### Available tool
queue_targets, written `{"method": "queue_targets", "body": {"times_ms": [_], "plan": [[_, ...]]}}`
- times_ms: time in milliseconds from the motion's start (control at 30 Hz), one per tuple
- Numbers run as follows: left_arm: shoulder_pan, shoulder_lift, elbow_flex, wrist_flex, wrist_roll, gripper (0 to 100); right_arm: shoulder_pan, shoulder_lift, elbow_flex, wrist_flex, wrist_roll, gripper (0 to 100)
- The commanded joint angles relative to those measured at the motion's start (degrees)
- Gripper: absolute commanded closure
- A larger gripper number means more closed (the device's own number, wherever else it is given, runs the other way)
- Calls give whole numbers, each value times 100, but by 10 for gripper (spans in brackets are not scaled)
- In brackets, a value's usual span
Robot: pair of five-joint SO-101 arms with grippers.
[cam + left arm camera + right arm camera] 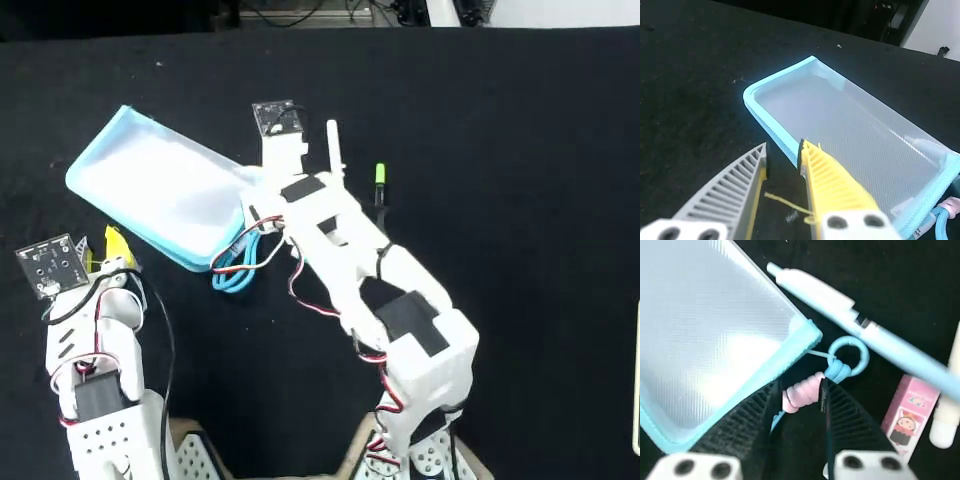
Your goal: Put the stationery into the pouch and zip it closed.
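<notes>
Right wrist view: R jaws on pink zip pull (801, 394) by pouch (715, 335).

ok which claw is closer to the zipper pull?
Right. The right claw is open around the zipper pull at a corner of the pouch. The left claw sits open beside the pouch's long edge, well short of that corner.

Robotics lab bench: black-covered table (520, 150), loose cables (300, 12) at far edge
</notes>
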Motion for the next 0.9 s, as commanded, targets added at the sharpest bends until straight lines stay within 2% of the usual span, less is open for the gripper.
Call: {"method": "queue_targets", "body": {"times_ms": [0,200,367,500,567,733,867], "plan": [[57,-18,40,-132,62,880,-44,48,-286,79,-325,867],[57,-18,40,-132,62,880,97,303,-382,237,-1081,779],[57,-18,40,-141,62,880,88,602,-752,308,-1099,830],[57,-18,40,-141,62,880,202,813,-1226,1002,-1046,884],[48,-18,40,-141,62,880,352,804,-1578,1697,-536,988],[48,-18,40,-141,62,880,448,198,-2211,3560,730,988],[48,-18,48,-132,62,880,141,-418,-1323,3771,2198,988]]}}
